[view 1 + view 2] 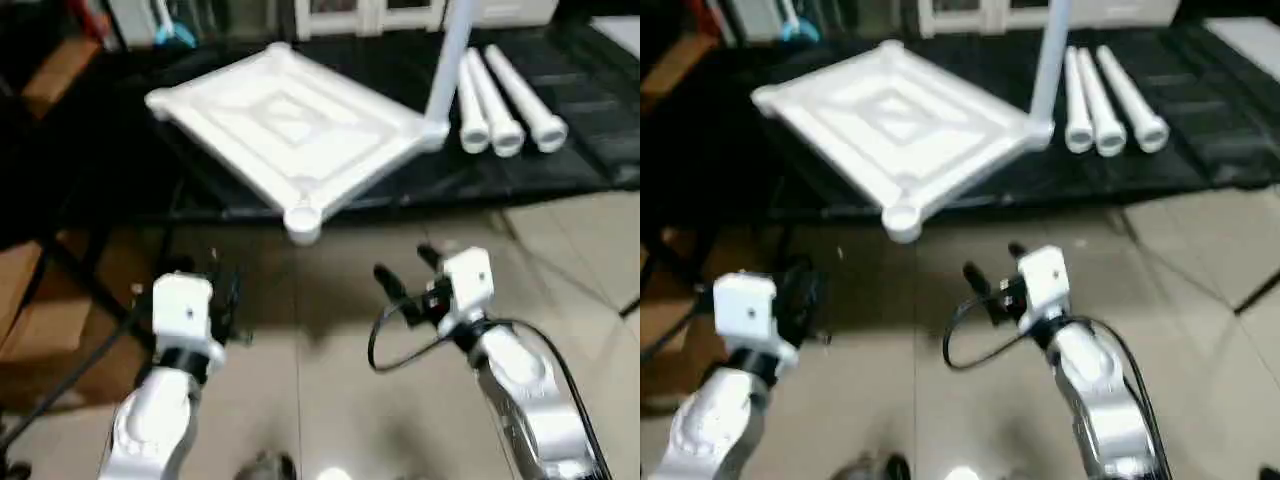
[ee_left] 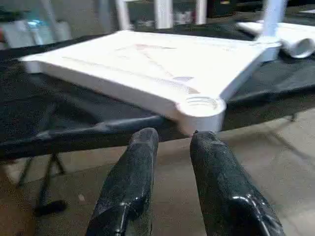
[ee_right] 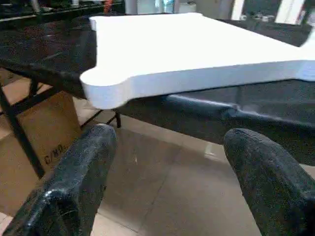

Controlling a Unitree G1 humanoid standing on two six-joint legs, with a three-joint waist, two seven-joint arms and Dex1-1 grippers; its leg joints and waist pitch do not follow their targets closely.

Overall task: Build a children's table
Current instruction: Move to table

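At lower left the left gripper (image 1: pixel 232 300) is held narrow and empty. The tabletop (image 1: pixel 285 125), upper centre, overhangs the black bench (image 1: pixel 560 160), one leg (image 1: pixel 447 65) fitted, three loose legs (image 1: pixel 505 100) at upper right. At lower right the right gripper (image 1: pixel 405 272) is spread wide, empty. The tabletop could be shifted if its near corner socket (image 1: pixel 302 220) is nudged.

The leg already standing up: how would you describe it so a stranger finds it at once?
On the black table lies the white tabletop, ribbed side up. At its far right corner one white leg stands upright in the socket; the three loose legs beside it lie flat.
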